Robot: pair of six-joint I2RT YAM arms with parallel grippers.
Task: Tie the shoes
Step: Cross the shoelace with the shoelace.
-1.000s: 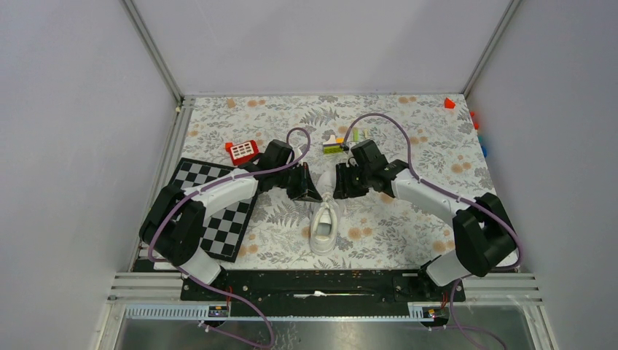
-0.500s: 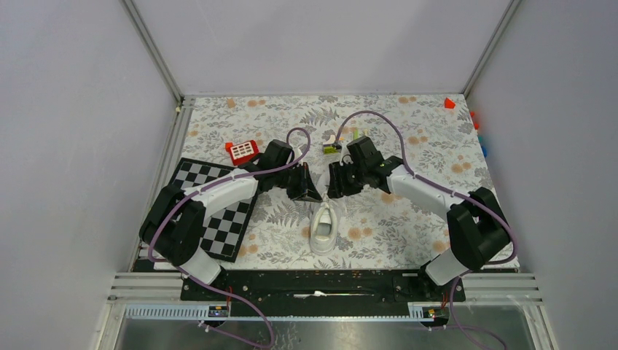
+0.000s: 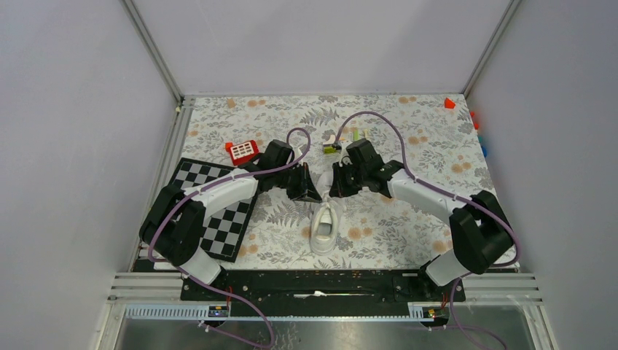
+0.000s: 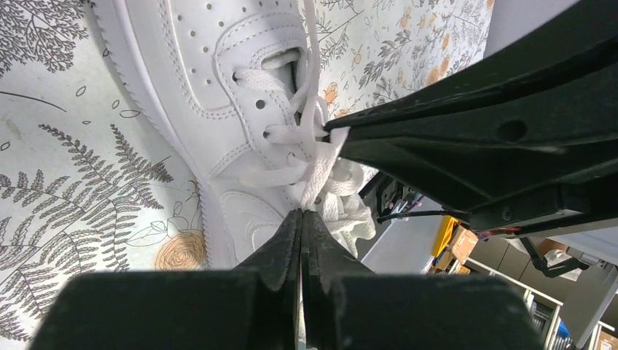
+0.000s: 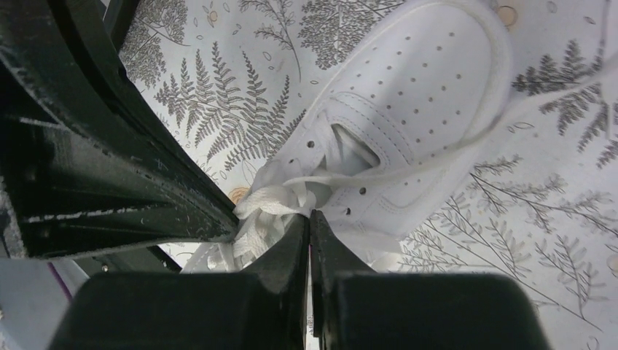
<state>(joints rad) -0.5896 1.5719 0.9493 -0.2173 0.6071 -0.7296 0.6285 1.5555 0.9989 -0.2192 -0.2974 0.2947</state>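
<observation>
We see soft, even light falling from above in the overhead view, with only faint shadows on the worktop (image 3: 408,124) and no glare. In our wrist views the near black fingers (image 4: 280,248) sit dark with little detail. The white sneaker (image 5: 423,95) is bright, its perforations crisp.

White sneaker (image 3: 325,227), grey fern-patterned cloth (image 3: 408,124), black-and-white chequered board (image 3: 222,230).
</observation>
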